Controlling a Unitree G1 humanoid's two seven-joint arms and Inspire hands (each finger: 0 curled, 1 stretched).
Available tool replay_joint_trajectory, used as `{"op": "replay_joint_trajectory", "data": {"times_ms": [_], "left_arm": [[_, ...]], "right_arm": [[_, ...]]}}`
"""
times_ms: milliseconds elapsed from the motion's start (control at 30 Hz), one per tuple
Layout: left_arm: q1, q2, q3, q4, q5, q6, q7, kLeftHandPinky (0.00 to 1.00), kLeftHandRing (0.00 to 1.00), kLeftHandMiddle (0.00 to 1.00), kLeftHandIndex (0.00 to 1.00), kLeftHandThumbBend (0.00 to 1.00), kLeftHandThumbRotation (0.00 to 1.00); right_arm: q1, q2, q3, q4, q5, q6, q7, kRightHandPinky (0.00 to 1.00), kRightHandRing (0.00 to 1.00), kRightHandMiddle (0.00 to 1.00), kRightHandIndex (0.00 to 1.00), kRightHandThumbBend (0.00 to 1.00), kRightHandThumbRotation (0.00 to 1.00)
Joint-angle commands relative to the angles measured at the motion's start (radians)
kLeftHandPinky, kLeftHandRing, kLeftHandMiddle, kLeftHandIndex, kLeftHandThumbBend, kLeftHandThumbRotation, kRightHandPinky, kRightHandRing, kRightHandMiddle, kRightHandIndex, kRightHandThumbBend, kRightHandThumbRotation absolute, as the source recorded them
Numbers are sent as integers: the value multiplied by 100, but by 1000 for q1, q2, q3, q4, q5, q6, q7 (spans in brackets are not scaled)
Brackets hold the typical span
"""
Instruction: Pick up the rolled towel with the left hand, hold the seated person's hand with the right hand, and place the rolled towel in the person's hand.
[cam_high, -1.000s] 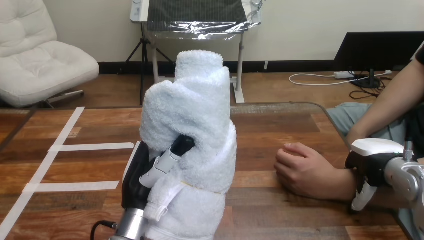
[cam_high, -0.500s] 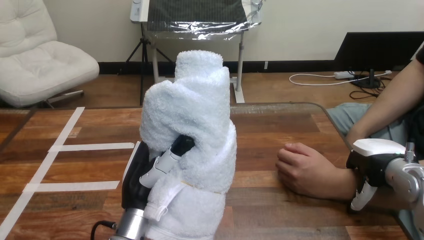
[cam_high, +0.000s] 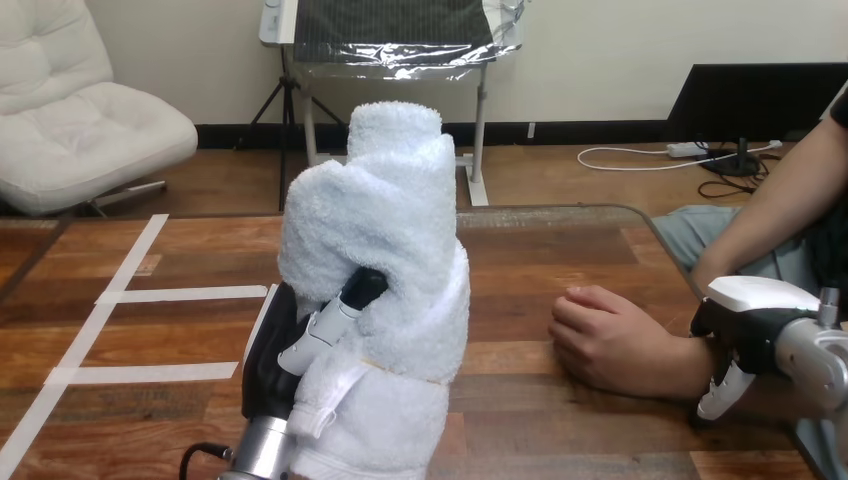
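A pale blue rolled towel (cam_high: 385, 260) stands upright in the lower middle of the head view, lifted close before the camera. My left hand (cam_high: 285, 355) is shut on its lower part, fingers curled into the cloth. The person's hand (cam_high: 605, 335) rests on the wooden table (cam_high: 560, 250) at the right, loosely closed, knuckles up. My right hand (cam_high: 745, 325) sits over the person's wrist, white shell on top and a finger hanging down in front of the forearm; I cannot tell whether it grips the wrist.
White tape strips (cam_high: 175, 293) mark the table's left part. The table's far edge (cam_high: 560, 212) runs just behind the towel, and the person's forearm (cam_high: 770, 225) slants in from the upper right.
My right hand has barely moved at the person's wrist. The towel and left hand have barely shifted.
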Motion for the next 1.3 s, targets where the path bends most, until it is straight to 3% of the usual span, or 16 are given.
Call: {"op": "replay_joint_trajectory", "data": {"times_ms": [0, 700, 1133, 1267], "left_arm": [[-34, -52, 4, -40, 1, -10, 1, 23, 28, 35, 46, 69, 7], [-47, -62, 9, -16, -6, -10, 5, 23, 29, 35, 46, 70, 4], [-65, -55, 15, 19, 33, -27, 24, 23, 28, 35, 46, 71, 4], [-76, -55, 21, 39, 48, -35, 28, 22, 28, 35, 46, 72, 5]], "right_arm": [[21, -10, -35, -35, 36, -17, -10, 31, 40, 48, 51, 71, 0], [44, -14, -86, -61, 65, -37, -42, 31, 39, 48, 53, 72, 0], [56, -18, -116, -101, 80, -41, -58, 31, 40, 49, 53, 73, 0], [58, -24, -122, -108, 86, -55, -64, 35, 43, 51, 54, 74, 0]]}}
